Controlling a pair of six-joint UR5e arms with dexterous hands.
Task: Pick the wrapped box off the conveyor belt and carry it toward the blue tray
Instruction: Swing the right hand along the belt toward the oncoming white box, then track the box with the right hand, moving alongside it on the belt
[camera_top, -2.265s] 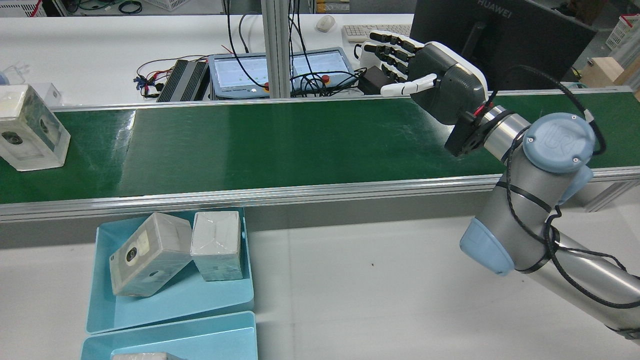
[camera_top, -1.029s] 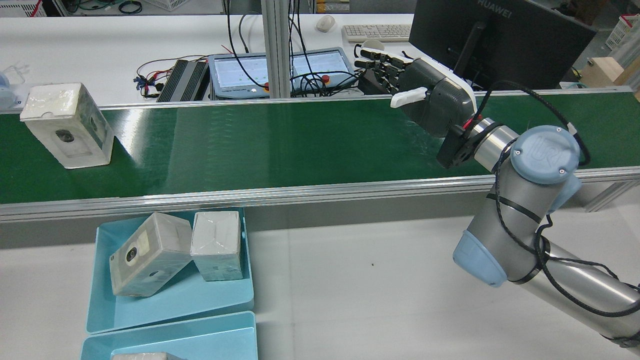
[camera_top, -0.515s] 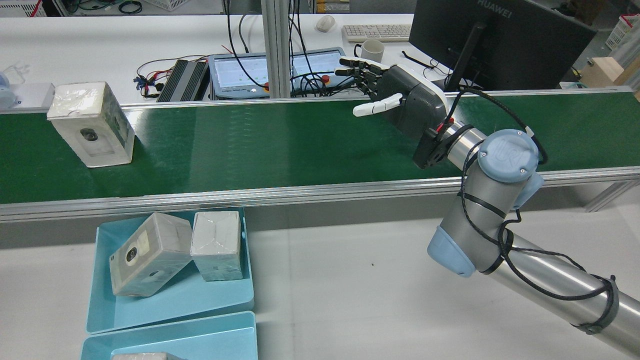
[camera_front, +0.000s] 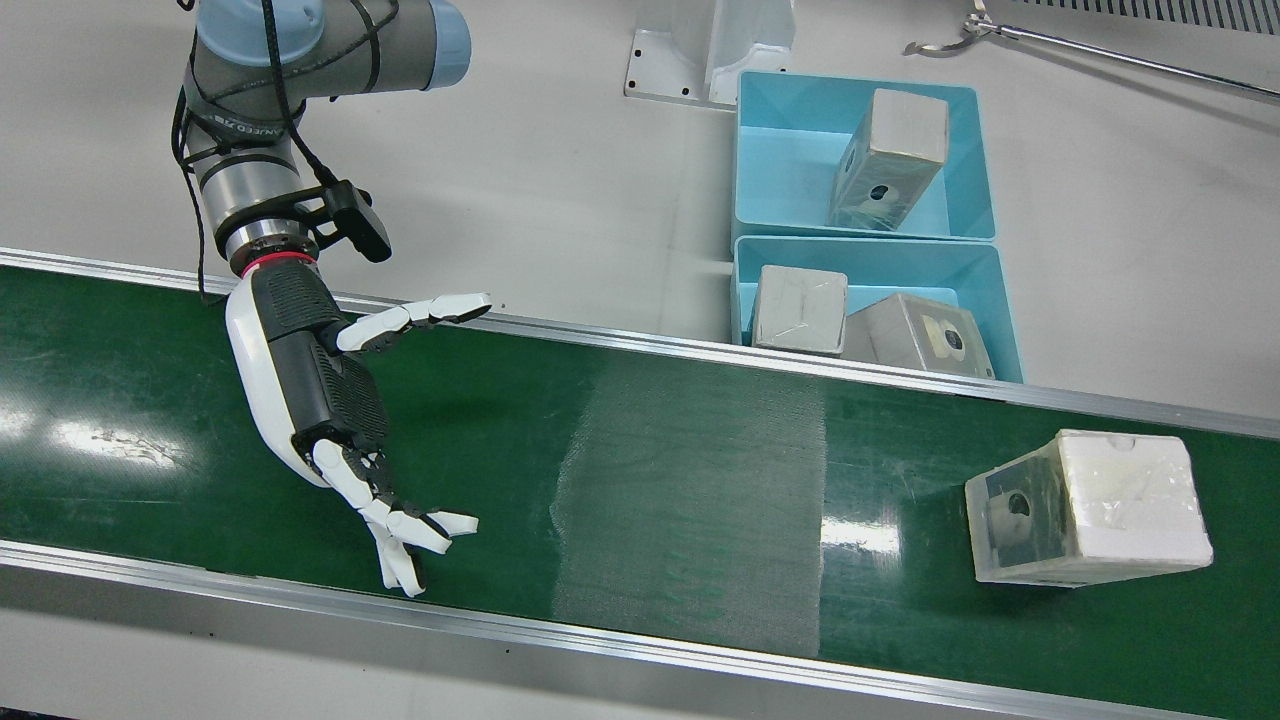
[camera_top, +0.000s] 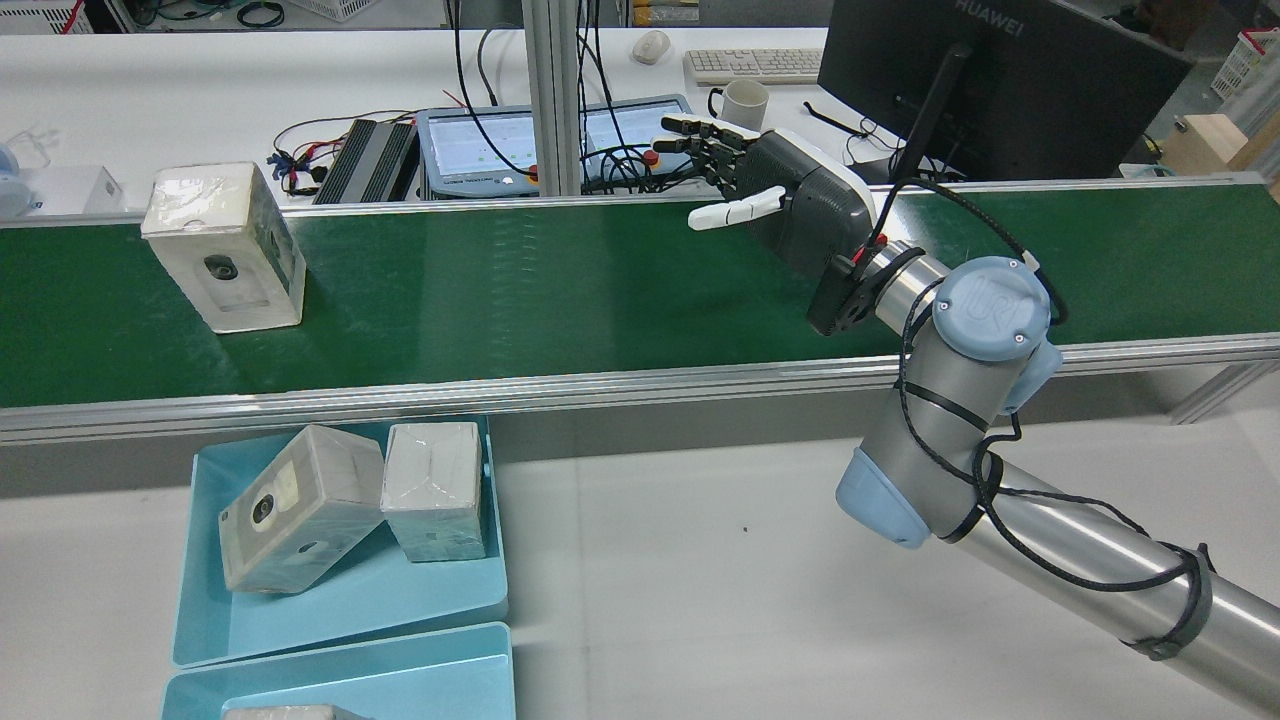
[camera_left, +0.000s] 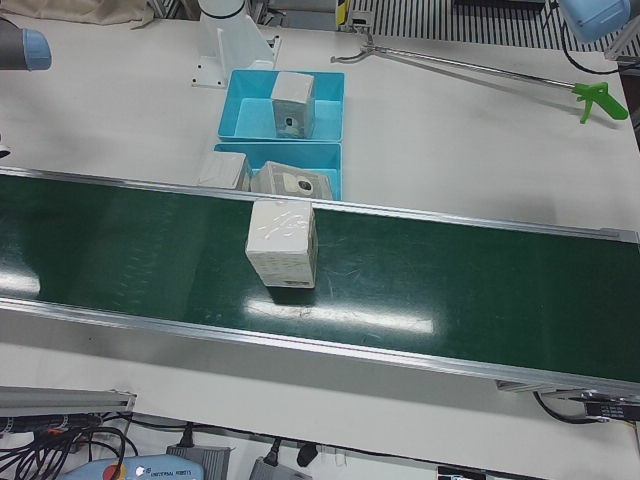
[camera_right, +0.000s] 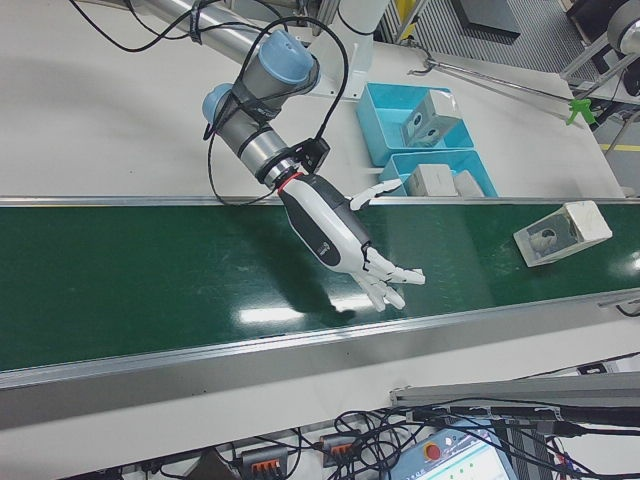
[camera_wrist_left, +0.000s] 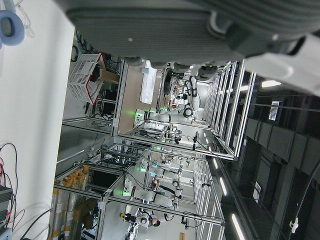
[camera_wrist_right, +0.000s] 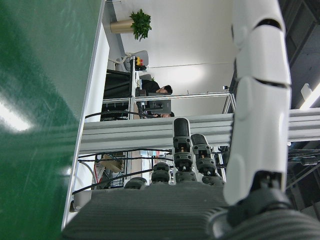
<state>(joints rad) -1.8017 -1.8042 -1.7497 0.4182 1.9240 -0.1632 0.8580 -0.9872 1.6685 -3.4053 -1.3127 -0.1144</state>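
R hand (camera_front: 330, 400) over belt (camera_front: 640, 450), fingers spread wide, holds nothing | box (camera_front: 1085, 508) upright on belt, well apart from R hand | tray (camera_front: 985, 290) just beside belt, 2 boxes inside | L hand: camera view only, state can't tell

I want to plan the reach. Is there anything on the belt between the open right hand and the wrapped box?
Nothing visible. Only bare green belt lies between the right hand, open over it, and the wrapped box, which stands well apart from the hand.
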